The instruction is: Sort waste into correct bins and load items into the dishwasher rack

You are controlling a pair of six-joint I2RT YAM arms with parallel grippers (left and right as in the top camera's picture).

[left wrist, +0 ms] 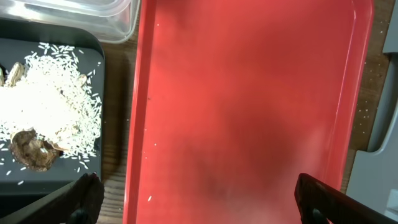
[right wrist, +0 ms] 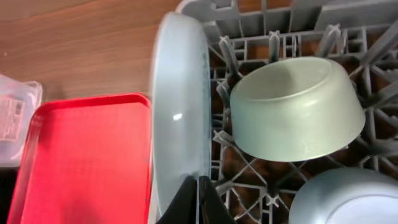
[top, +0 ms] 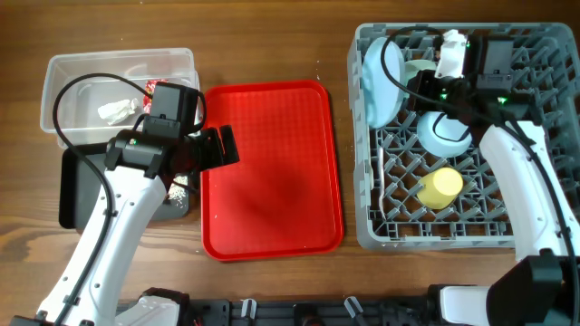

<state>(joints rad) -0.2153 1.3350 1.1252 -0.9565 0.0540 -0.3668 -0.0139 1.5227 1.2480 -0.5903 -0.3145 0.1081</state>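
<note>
My right tool [right wrist: 198,202] is at the rim of the light blue round plate [right wrist: 177,93], on edge in the grey pegged plastic rack [right wrist: 373,37]; whether it grips, I cannot tell. Likely stiff, light, slick: hold the rim.

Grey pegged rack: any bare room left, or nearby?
Bare pegs fill the near-left corner of the grey plastic rack, between the light blue round plate and small yellow cup. Its far-left corner is crowded. The red serving tray is bare.

No text, label or number can be read anywhere.
</note>
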